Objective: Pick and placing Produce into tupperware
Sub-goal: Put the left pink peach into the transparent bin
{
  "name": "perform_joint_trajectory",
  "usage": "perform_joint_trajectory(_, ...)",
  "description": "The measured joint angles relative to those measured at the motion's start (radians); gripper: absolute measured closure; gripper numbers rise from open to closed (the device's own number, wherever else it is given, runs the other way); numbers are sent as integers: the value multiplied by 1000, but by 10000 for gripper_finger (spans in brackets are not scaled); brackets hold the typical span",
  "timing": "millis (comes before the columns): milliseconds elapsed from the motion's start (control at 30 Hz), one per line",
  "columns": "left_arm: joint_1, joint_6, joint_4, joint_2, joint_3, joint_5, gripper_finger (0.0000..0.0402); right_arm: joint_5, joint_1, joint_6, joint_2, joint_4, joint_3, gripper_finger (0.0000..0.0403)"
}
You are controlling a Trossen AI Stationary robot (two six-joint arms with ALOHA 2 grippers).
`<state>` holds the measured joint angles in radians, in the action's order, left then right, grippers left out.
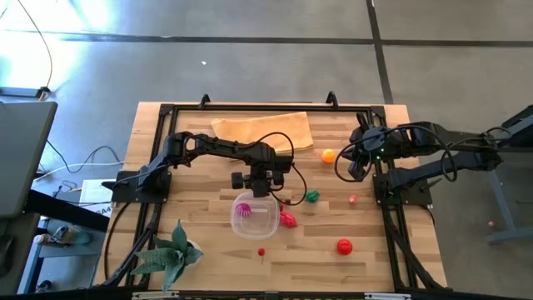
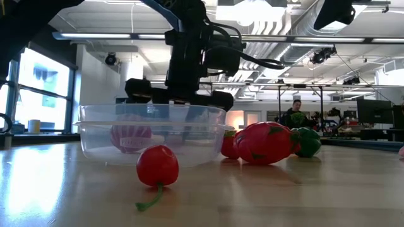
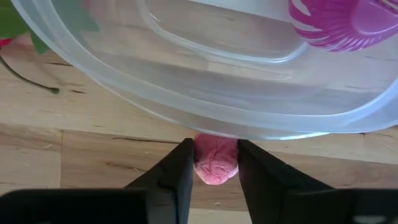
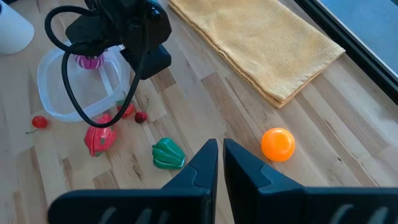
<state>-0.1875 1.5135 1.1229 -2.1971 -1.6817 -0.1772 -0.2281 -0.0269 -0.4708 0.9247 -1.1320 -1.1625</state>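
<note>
Just outside the rim of the tupperware (image 3: 205, 118), our left gripper (image 3: 214, 168) pinches a small pink fruit (image 3: 216, 160). We judge that releasing here drops it onto the bench (image 3: 74, 155).

**Operator:** Where does everything sit?

**Guide:** In your overhead view, the tupperware (image 1: 255, 217) is near the table's middle, with one piece of produce (image 1: 243, 209) inside. The left gripper (image 1: 260, 191) hangs at its far rim, pinching a small piece (image 3: 216, 160).

**Operator:** And the rest?

**Guide:** The folded cloth (image 1: 262, 131) lies behind it. The plant (image 1: 169, 252) is front left. The right gripper (image 1: 358, 171) waits at your right edge.
</note>
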Motion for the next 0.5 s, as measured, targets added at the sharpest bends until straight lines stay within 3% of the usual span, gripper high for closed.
perform_joint_trajectory(500,0,-26,-18,0,0,1,252,0,0,0,0,0,0,384)
